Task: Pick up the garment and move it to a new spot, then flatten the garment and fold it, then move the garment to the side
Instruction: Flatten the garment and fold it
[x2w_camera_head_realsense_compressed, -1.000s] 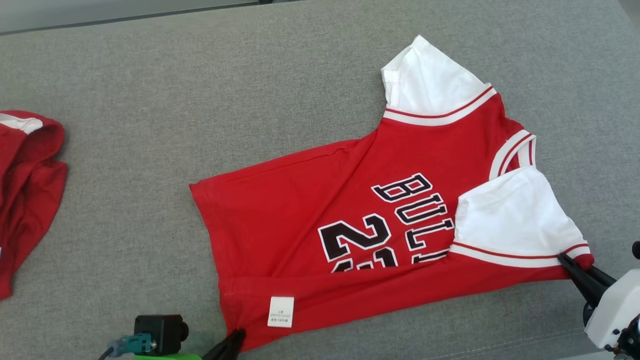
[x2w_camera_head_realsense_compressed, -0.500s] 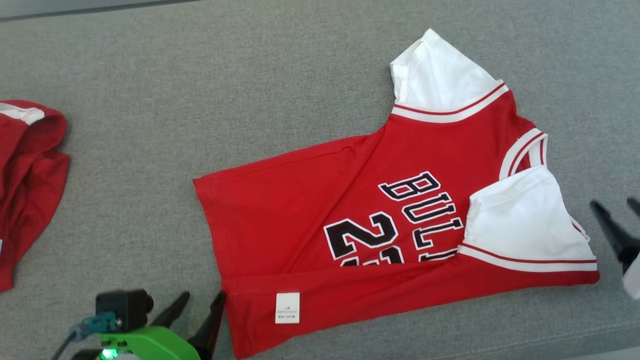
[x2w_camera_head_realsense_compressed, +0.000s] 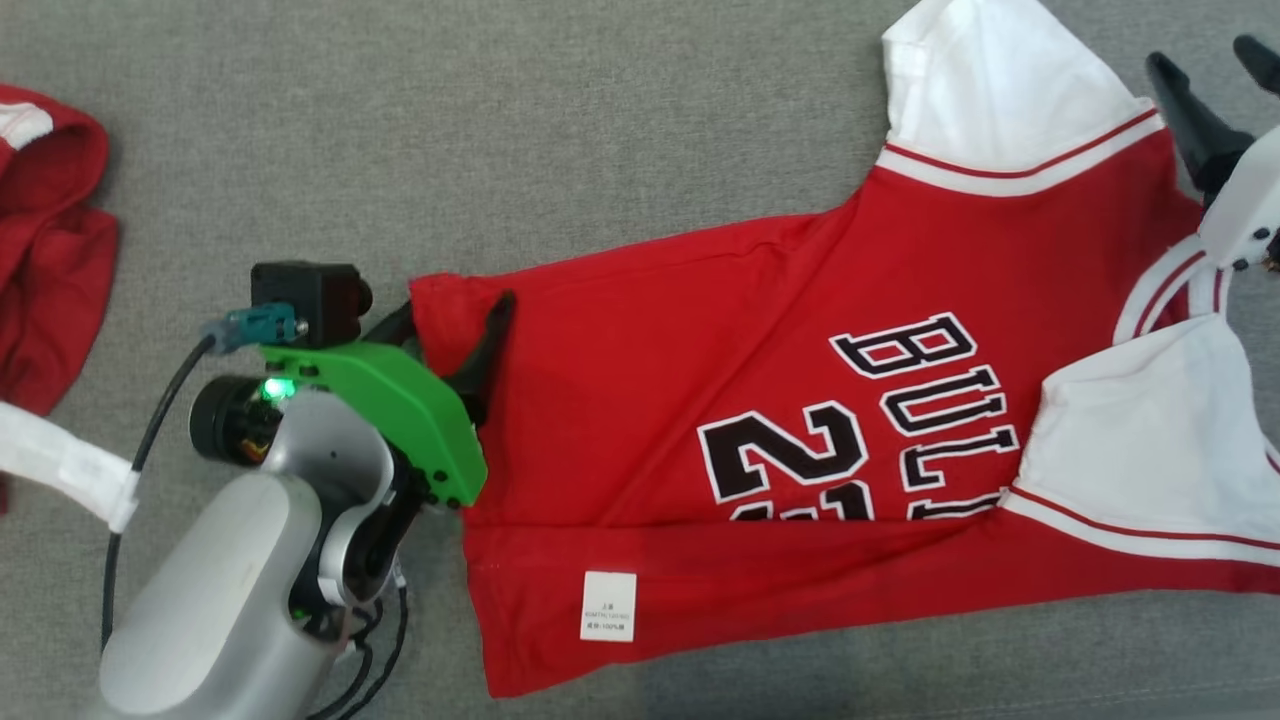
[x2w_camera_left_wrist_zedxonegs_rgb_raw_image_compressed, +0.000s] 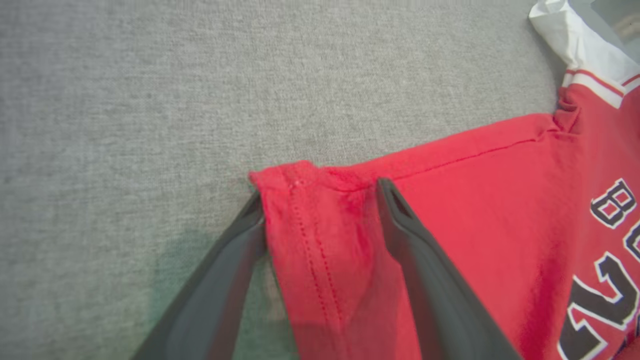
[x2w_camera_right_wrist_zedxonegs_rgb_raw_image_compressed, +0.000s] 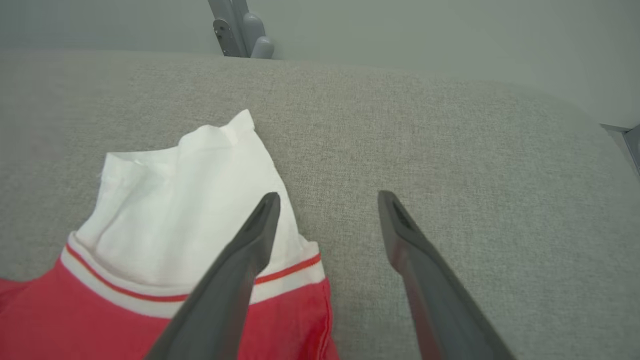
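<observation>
**A:** Where's the jersey, and which step are we on?

**B:** The red Bulls jersey (x2w_camera_head_realsense_compressed: 700, 380) lies flat on the grey upholstered surface (x2w_camera_head_realsense_compressed: 500, 120), running from centre out to 3 o'clock in the head view. Its near long edge is already turned over at 6 o'clock, with the care label (x2w_camera_head_realsense_compressed: 608, 605) face up. I'd call it mid-fold, far side next.

**A:** Jaws?

**B:** Both sets are wide open and hold nothing. The left jaws at 9 o'clock straddle the far hem corner (x2w_camera_left_wrist_zedxonegs_rgb_raw_image_compressed: 280, 182), one finger (x2w_camera_left_wrist_zedxonegs_rgb_raw_image_compressed: 425, 260) over the cloth and the other on bare surface outside the hem. The right jaws at 2 o'clock sit by the far white sleeve (x2w_camera_right_wrist_zedxonegs_rgb_raw_image_compressed: 190, 200), one finger over its striped band and the other over bare surface.

**A:** Tips touching down?

**B:** Not the right ones; can't tell for the left.

**A:** Next move?

**B:** My read: close on the hem corner and the sleeve edge together, lift low, and carry the far edge toward 6 o'clock. It needs both layers pinched and matched travel, or the fold skews. The right side looks short on bite, since it sits at the very edge of the sleeve.

**A:** Anything nearby?

**B:** A second red garment (x2w_camera_head_realsense_compressed: 50, 250) at the 9 o'clock edge, well apart.
</observation>
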